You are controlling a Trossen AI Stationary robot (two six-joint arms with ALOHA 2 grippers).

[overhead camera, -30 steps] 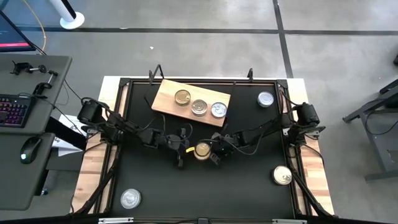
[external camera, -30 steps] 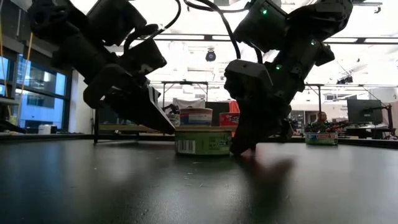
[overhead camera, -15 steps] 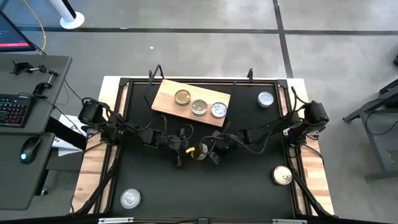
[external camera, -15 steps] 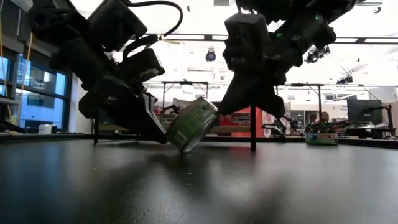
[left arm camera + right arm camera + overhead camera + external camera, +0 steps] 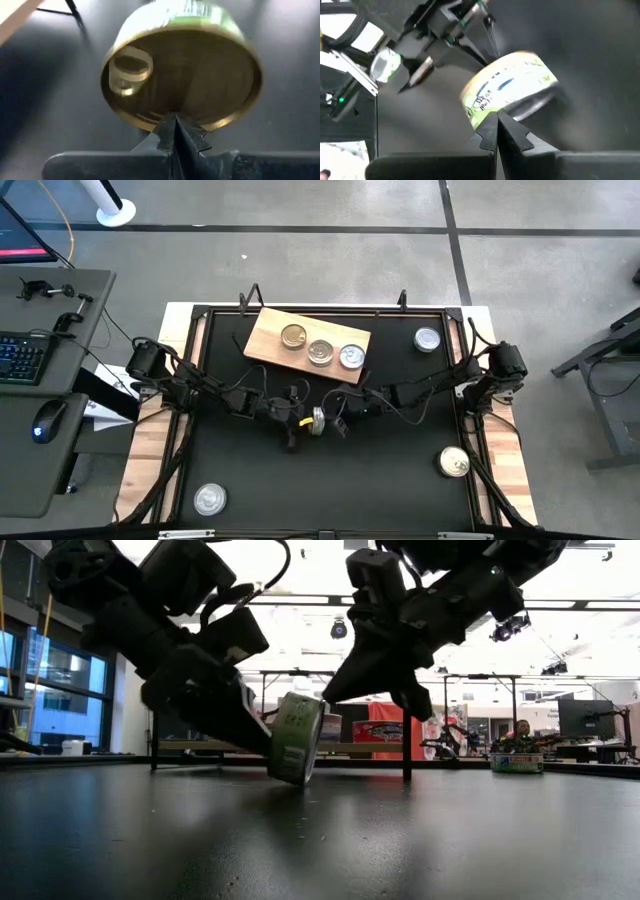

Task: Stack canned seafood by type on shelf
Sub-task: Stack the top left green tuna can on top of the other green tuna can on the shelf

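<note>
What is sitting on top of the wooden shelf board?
Three cans in a row on the shelf: a gold-topped can, then two silver-topped cans. Whether any hides another can beneath it cannot be seen from above.

A green-labelled, gold-topped tin [image 5: 317, 421] stands tipped on its edge mid-table. Three more tins, one gold-topped [image 5: 293, 336] and two silver-topped [image 5: 336, 355], sit in a row on the light wooden shelf [image 5: 262, 345]. Three others lie apart on the table: two silver-topped [image 5: 428, 339], one gold-topped [image 5: 454, 463].
</note>
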